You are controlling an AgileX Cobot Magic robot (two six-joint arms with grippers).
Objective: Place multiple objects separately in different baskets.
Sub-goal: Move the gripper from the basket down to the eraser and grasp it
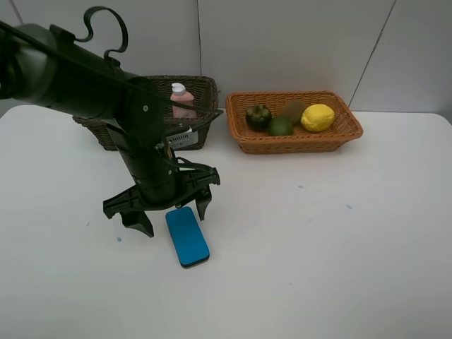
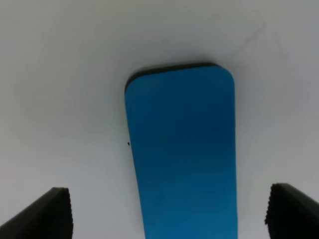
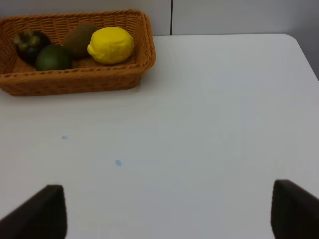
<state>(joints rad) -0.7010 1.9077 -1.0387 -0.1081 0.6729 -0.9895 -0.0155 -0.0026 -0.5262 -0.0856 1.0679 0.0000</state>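
A: Materials and count?
B: One blue flat block (image 1: pixel 187 236), smooth, matte, rounded corners, thin dark edge, lying flat on the white table (image 1: pixel 339 268). Two woven wicker baskets: dark olive-brown basket (image 1: pixel 203 92), deeper, and light orange basket (image 1: pixel 300 138), shallower. Orange one holds four fruits: dark mangosteen (image 1: pixel 258 116), green lime (image 1: pixel 280 126), fuzzy brown kiwi (image 1: pixel 293 109), dimpled yellow lemon (image 1: pixel 318 117). One pink bottle (image 1: pixel 183 101) with white cap stands in the dark basket.
A: Block orientation?
B: Long axis runs away from the left gripper (image 1: pixel 171 210), roughly square to the line between its fingertips; near end sits between and just below them.
A: Gripper states?
B: Left: jaws spread wide, wider than the block, holding nothing. Right gripper (image 3: pixel 167 209): fingers wide apart, nothing between, bare table beneath; the orange basket is well ahead of it and off to one side
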